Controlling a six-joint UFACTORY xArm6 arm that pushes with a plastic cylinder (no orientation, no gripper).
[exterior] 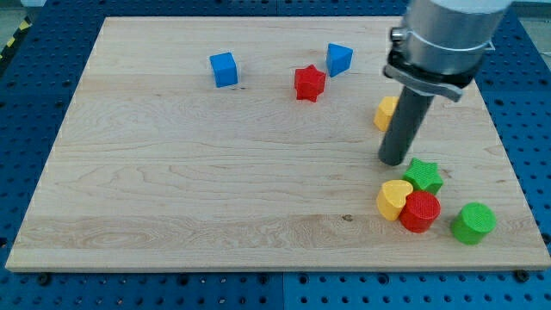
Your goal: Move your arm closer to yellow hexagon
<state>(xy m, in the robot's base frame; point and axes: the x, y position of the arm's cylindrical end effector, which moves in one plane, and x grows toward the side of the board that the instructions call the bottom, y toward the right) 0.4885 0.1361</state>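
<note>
your tip (393, 162) sits just near of the half-hidden yellow hexagon (385, 112); the end effector, a bare rod, holds nothing, so nudge it far-left.

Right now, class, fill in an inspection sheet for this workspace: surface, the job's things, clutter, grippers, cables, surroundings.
Surface: wooden board, flat, lying on a blue perforated table.
Job's things: yellow hexagon, partly hidden behind the rod; my tip sits just below it in the view.
Clutter: blue cube, red star, blue wedge-like block, green star, yellow heart, red cylinder, green cylinder.
Grippers: none; no jaws, only the rod.
Cables: nothing seen.
Surroundings: yellow-black striped tape at the view's left.
</note>
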